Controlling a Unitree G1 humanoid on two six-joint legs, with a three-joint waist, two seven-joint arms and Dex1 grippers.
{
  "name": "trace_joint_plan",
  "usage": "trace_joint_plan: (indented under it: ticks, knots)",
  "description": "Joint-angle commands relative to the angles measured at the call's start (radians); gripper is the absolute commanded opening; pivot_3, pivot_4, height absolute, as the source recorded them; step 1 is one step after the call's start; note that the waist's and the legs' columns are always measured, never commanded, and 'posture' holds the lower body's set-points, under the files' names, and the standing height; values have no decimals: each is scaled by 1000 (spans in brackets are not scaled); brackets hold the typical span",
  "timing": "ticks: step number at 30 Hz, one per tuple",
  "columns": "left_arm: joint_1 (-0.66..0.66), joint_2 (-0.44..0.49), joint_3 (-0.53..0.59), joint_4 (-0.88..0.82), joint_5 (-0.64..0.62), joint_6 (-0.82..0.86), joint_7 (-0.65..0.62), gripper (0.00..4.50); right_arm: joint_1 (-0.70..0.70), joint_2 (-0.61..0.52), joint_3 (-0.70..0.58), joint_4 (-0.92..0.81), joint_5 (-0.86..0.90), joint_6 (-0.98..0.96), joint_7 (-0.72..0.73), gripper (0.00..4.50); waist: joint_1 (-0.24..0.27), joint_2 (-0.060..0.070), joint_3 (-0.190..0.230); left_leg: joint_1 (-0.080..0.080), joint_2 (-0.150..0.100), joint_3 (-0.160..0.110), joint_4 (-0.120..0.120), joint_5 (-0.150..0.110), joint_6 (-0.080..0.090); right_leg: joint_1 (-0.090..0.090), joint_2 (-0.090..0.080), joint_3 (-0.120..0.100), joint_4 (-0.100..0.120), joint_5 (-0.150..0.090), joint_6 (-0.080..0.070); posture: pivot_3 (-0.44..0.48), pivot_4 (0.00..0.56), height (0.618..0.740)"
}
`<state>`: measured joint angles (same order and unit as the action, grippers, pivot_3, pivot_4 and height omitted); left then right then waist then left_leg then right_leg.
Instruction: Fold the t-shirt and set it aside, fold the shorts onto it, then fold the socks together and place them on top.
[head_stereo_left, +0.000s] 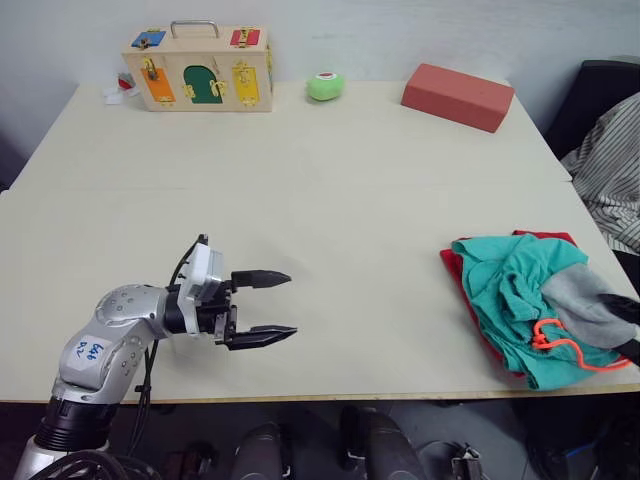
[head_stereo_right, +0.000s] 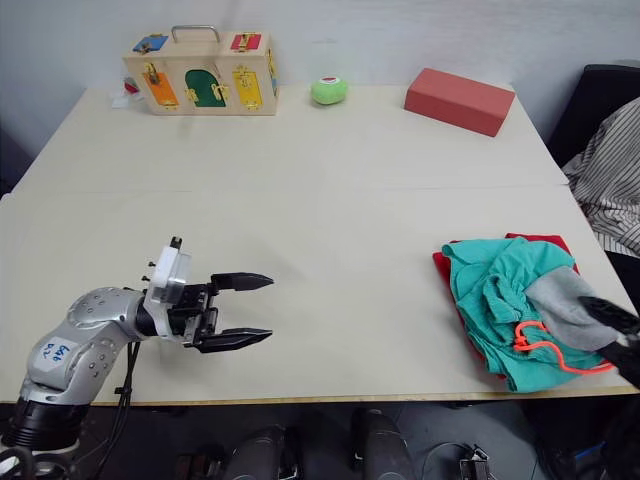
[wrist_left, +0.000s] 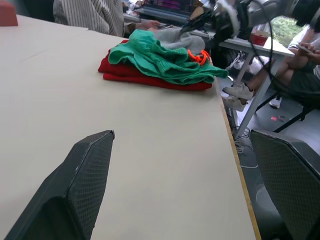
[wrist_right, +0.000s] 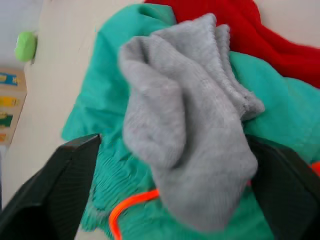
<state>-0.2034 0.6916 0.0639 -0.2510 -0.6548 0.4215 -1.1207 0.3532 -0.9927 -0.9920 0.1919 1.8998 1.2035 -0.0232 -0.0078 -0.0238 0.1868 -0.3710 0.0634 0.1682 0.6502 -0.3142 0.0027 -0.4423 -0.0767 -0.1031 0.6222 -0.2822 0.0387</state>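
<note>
At the table's right front corner lies a pile. The red t-shirt (head_stereo_left: 453, 268) is at the bottom, the teal shorts (head_stereo_left: 505, 290) with their orange drawstring (head_stereo_left: 560, 342) lie crumpled on it, and the grey socks (wrist_right: 190, 125) rest on top. My right gripper (head_stereo_right: 617, 332) hovers over the pile's near right edge. It is open, with one black finger (wrist_right: 60, 195) on each side of the socks. My left gripper (head_stereo_left: 292, 303) hangs open and empty over the table's front left, far from the pile.
A wooden latch box (head_stereo_left: 200, 68), a small green object (head_stereo_left: 325, 86) and a salmon-red block (head_stereo_left: 457, 96) stand along the table's far edge. A person in a striped shirt (head_stereo_left: 612, 170) sits close to the table's right side.
</note>
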Motion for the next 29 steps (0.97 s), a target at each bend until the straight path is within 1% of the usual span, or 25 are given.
trace_joint_plan:
  ticks: [1, 3, 4, 5, 7, 8, 10, 11, 12, 13, 14, 15, 16, 17, 18, 20, 21, 24, 26, 29]
  knots:
    - [21, 26, 41, 24, 22, -39, -23, 4500, 127, -91, -167, -55, -187, 84, 296, 4474, 5, 0, 0, 0, 0, 0, 0, -1, 1, 0, 0, 0, -1, 0, 0, 0, 150, 740]
    - [33, 35, 60, 49, 43, -79, -26, 4500, 219, -129, -207, -136, -394, 4, 527, 4474, 8, 0, 0, 0, 1, 0, -1, -3, 5, 0, 1, 0, -1, 0, 0, 0, 150, 740]
    - [39, 37, 70, 62, 53, -97, -27, 4500, 239, -137, -210, -169, -475, -53, 614, 4474, 7, 0, 0, 0, 1, 0, -1, -3, 6, 0, 1, 0, -2, 0, 0, 0, 150, 740]
    - [48, 41, 85, 76, 69, -122, -21, 4500, 262, -152, -201, -210, -577, -132, 704, 4474, 7, -1, 0, 0, 1, 0, -1, -4, 5, 0, 1, 0, -2, -1, 1, 0, 150, 740]
    - [79, 51, 120, 90, 101, -163, -2, 4500, 253, -170, -133, -316, -779, -351, 863, 4474, 3, 0, 0, -1, 2, 1, -1, -4, 6, 0, 2, 0, -3, -1, 1, 0, 150, 740]
    - [100, 65, 132, 95, 123, -172, 7, 4500, 220, -174, -76, -365, -850, -452, 932, 4474, 3, 0, 0, 0, 2, 2, -1, -5, 6, 0, 2, 0, -4, -1, 2, 0, 150, 740]
    - [144, 88, 156, 101, 162, -195, 24, 4500, 181, -220, 94, -444, -1023, -637, 1040, 4474, -6, -1, 0, 1, 3, 2, -1, -5, 5, 0, 3, 0, -3, -1, 2, 0, 150, 740]
    - [164, 90, 170, 102, 178, -219, 33, 4500, 131, -233, 180, -469, -1066, -700, 1075, 4474, -12, -1, 0, 1, 3, 2, -1, -5, 4, -1, 3, 1, -3, -1, 2, 0, 150, 740]
    - [185, 90, 187, 99, 198, -239, 54, 4500, 14, -224, 290, -472, -1092, -763, 1073, 4474, -12, -2, 1, 1, 3, 2, -2, -5, 4, -1, 3, 1, -3, -1, 2, 0, 150, 740]
    - [206, 94, 204, 95, 218, -251, 74, 4500, -138, -191, 408, -465, -1108, -807, 1061, 4474, -18, -4, 2, 1, 3, 2, -2, -5, 3, -1, 3, 0, -3, 0, 0, 0, 150, 740]
    - [223, 96, 219, 93, 231, -260, 88, 4500, -263, -154, 503, -451, -1140, -861, 1063, 4474, -18, -3, 2, 1, 3, 2, -2, -4, 2, -2, 3, 0, -3, 1, -2, 0, 150, 740]
    - [232, 98, 227, 93, 238, -265, 96, 4500, -344, -125, 565, -436, -1172, -897, 1072, 4474, -20, -4, 3, 0, 3, 2, -1, -2, -1, -2, 2, 0, -2, 2, -4, 0, 150, 740]
    - [251, 102, 242, 92, 241, -272, 97, 4500, -443, -72, 649, -407, -1235, -958, 1086, 4474, -19, -4, 4, 0, 2, 2, -1, -1, -3, -2, 2, 0, -2, 3, -5, 0, 150, 740]
    - [275, 105, 264, 96, 250, -282, 105, 4500, -538, 0, 746, -360, -1319, -1067, 1120, 4474, -20, -5, 4, 0, 2, 3, -1, -1, -3, -3, 1, 0, -1, 3, -5, 0, 150, 740]
    - [291, 108, 279, 102, 257, -292, 111, 4500, -605, 54, 816, -320, -1379, -1146, 1144, 4474, -20, -5, 4, 1, 2, 3, -1, -1, -4, -3, 1, 0, -1, 3, -6, 0, 150, 740]
    - [343, 104, 321, 122, 275, -319, 130, 4500, -736, 218, 975, -178, -1509, -1349, 1206, 4474, -21, -5, 4, 1, 3, 4, -1, -1, -5, -3, 1, -1, 0, 2, -7, 0, 150, 740]
    - [366, 99, 335, 130, 291, -339, 141, 4500, -775, 285, 1020, -105, -1548, -1433, 1225, 4474, -24, -5, 4, 1, 3, 5, 0, -1, -5, -3, 1, -2, 1, 1, -8, 0, 150, 740]
    - [409, 85, 365, 142, 305, -378, 162, 4500, -840, 387, 1078, 70, -1613, -1593, 1273, 4474, -19, -4, 5, 1, 3, 6, 1, 0, -5, -5, 0, -2, 4, 0, -10, 0, 150, 740]
    - [433, 75, 383, 149, 307, -404, 173, 4500, -886, 424, 1105, 185, -1643, -1669, 1299, 4474, -15, -3, 5, 0, 3, 6, 3, -1, -4, -5, -2, -3, 5, -1, -11, 0, 150, 740]
    - [444, 56, 396, 163, 324, -457, 197, 4500, -943, 462, 1111, 308, -1666, -1746, 1305, 4474, -19, -3, 6, -1, 3, 6, 11, -4, 1, -3, -3, -3, 6, 0, -10, 0, 150, 740]
